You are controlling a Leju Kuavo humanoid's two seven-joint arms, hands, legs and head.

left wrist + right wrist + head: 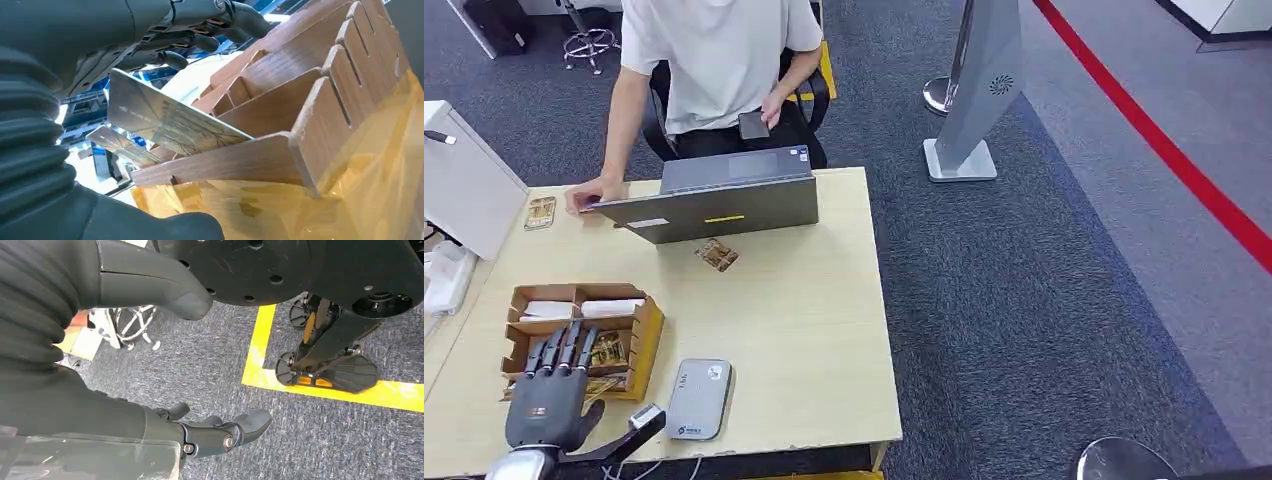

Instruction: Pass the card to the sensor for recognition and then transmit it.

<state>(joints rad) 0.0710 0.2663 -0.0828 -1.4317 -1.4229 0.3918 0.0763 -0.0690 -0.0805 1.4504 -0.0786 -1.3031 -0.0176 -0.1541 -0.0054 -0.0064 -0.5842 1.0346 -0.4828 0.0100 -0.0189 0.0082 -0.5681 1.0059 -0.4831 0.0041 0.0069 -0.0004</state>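
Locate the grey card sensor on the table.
In the head view the grey sensor lies flat near the table's front edge, just right of the wooden card box and the left hand.

Seated person [714, 60] behind open laptop [724, 195]

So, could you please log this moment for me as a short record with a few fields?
left hand: over the wooden card box, fingers spread above the near compartments
card: leaning in a box slot just under the fingers; a grip cannot be confirmed
sensor: grey reader lies flat on the table, beside the box
right hand: hanging over the carpet, holding nothing
loose cards: one by the laptop, another near the person's hand
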